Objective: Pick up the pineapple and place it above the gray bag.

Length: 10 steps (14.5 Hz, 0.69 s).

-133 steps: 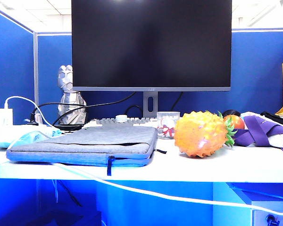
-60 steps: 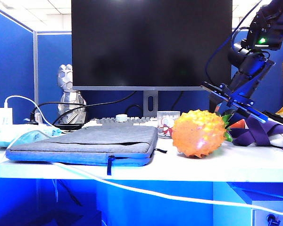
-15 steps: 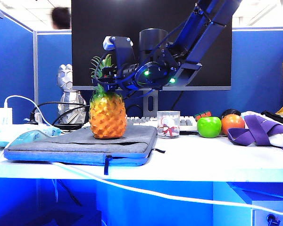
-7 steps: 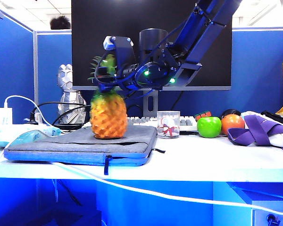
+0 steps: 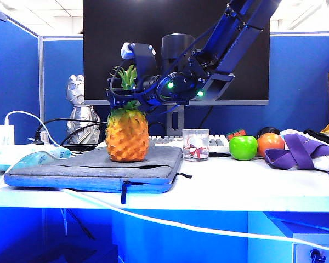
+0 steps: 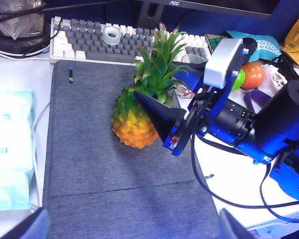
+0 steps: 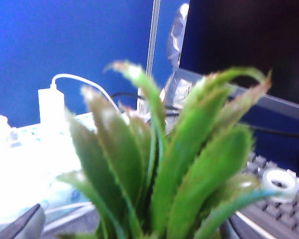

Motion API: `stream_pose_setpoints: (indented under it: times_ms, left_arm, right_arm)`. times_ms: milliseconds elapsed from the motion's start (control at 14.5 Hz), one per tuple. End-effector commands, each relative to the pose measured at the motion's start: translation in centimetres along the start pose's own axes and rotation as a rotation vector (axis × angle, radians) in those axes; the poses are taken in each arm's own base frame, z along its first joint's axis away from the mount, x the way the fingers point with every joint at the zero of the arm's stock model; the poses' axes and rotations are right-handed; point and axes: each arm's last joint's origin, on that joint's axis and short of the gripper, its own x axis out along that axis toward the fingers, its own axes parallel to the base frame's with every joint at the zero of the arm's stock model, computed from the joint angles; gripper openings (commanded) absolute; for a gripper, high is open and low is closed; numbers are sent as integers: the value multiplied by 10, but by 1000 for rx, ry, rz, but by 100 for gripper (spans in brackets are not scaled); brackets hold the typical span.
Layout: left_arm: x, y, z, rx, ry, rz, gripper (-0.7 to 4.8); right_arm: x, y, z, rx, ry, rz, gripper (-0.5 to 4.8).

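The pineapple stands upright on the gray bag, so I judge the placing done. My right gripper sits around the leaf crown with its jaws spread apart, gripping nothing; backing away is what remains. My left gripper hangs released above the bag, well clear.

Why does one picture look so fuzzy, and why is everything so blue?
Right wrist view: the spiky green leaf crown sits too close to the lens, so it blurs. Exterior view: the bumpy orange-yellow toy pineapple is sharp, while a blue cast tints the white desk. Left wrist view: the pale packet is washed out by glare.
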Motion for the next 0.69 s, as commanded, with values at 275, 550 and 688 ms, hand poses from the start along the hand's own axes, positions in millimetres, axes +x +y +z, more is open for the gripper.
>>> stream_pose_setpoints:
  times_ms: [275, 550, 688]
  left_arm:
    - [-1, -1, 0, -4, 15, -32, 479]
    - [-1, -1, 0, -3, 15, -32, 479]
    - [-1, -1, 0, -3, 14, -32, 479]
  right_arm:
    - [-4, -16, -1, 92, 28, 37, 479]
    - [-8, -23, 11, 78, 44, 36, 479]
    - [-12, -32, 17, 46, 57, 30, 479]
